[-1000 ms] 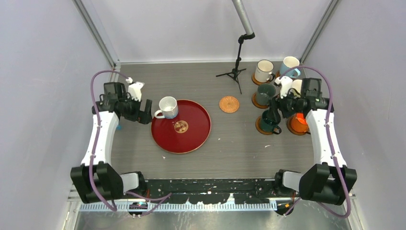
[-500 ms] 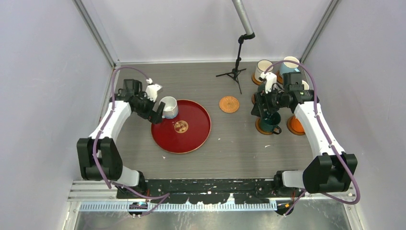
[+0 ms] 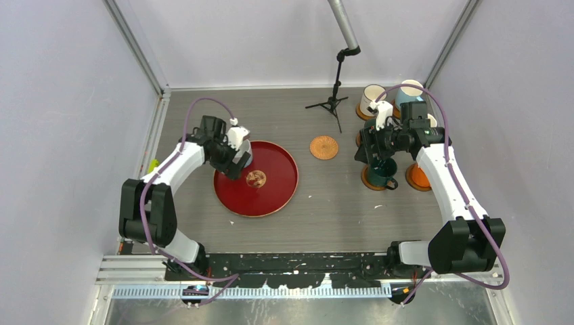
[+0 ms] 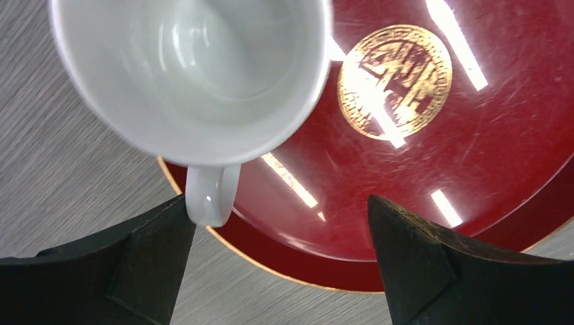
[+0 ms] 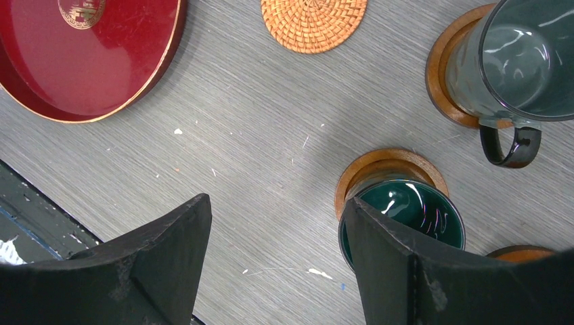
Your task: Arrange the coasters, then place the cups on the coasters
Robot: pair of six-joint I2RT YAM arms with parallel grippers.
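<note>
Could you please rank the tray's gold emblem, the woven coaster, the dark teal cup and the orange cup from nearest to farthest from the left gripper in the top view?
From the left gripper:
1. gold emblem, right beside it, on the red tray.
2. woven coaster, mid-table, further right.
3. dark teal cup, inner edge of the right-hand group.
4. orange cup, far right.

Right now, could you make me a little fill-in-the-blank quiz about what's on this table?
1. The white cup stands at the edge of the ____ tray.
2. The woven coaster has ____ cup on it.
3. The dark teal cup sits on a wooden ____.
4. The left fingers stand ____, holding nothing.
Missing words: red; no; coaster; open.
</note>
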